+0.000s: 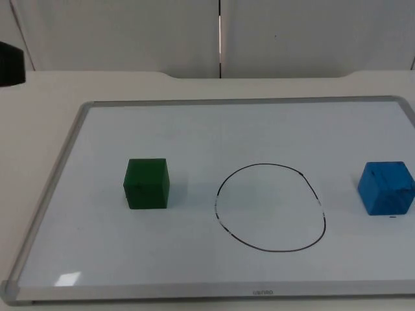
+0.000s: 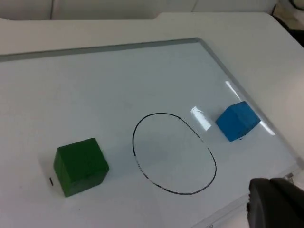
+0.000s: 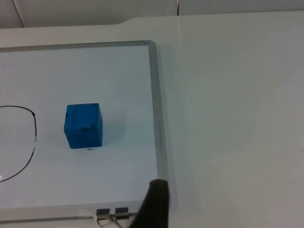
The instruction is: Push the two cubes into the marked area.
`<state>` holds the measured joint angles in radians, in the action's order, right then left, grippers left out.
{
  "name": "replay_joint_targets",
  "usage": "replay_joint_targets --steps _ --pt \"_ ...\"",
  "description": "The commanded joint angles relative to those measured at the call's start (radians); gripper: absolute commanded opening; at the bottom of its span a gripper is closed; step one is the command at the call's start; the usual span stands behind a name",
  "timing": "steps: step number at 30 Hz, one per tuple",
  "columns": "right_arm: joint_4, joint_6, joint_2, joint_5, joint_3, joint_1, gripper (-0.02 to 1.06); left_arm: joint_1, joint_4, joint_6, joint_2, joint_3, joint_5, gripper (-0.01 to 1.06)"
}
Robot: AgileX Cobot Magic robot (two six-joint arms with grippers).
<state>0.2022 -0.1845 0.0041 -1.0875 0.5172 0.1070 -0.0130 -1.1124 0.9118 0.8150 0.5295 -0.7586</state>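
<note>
Green cube (image 1: 146, 183) and blue cube (image 1: 386, 187) flank the drawn ring (image 1: 270, 207), both outside; pushes pending. Fingers' state: left shut, right cannot tell.

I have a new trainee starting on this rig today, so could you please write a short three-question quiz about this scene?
1. True or false: the green cube already lies inside the drawn circle.
2. Which cube lies nearer the whiteboard's right edge in the top view? A) green B) blue C) neither
3. Fill in: both cubes rest on a white ____ with a metal frame.

Key:
1. False; it sits on the board left of the circle, apart from the line.
2. B; the blue cube sits right of the circle, close to that edge.
3. Whiteboard.
</note>
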Motion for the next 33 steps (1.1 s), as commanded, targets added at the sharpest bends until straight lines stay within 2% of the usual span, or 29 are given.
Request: replay_joint_targets --steps 1,7,13,18,19,22,26,30,33 --pt "0.003 0.005 -0.004 0.000 -0.001 -0.004 0.76 0.003 -0.086 0.079 0.080 0.006 0.025 0.00" --pt "0.003 0.005 -0.004 0.000 -0.001 -0.004 0.76 0.001 -0.128 0.115 0.192 0.006 0.078 0.00" --pt "0.003 0.005 -0.004 0.000 -0.001 -0.004 0.76 -0.004 -0.245 0.230 0.318 0.006 0.095 0.00" --pt "0.003 0.005 -0.004 0.000 -0.001 -0.004 0.76 -0.108 -0.344 0.337 0.415 0.006 0.218 0.00" --pt "0.003 0.005 -0.004 0.000 -0.001 -0.004 0.76 -0.108 -0.344 0.337 0.415 0.006 0.218 0.00" --pt "0.001 0.005 -0.004 0.000 -0.001 -0.004 0.76 -0.192 -0.406 0.383 0.475 0.006 0.337 0.00" --pt "0.001 0.005 -0.004 0.000 -0.001 -0.004 0.76 -0.237 -0.413 0.400 0.538 0.029 0.399 0.00" --pt "0.001 0.005 -0.004 0.000 -0.001 -0.004 0.76 -0.248 -0.413 0.402 0.610 0.072 0.418 0.00" --pt "0.001 0.005 -0.004 0.000 -0.001 -0.004 0.76 -0.248 -0.414 0.402 0.689 0.116 0.492 0.00"
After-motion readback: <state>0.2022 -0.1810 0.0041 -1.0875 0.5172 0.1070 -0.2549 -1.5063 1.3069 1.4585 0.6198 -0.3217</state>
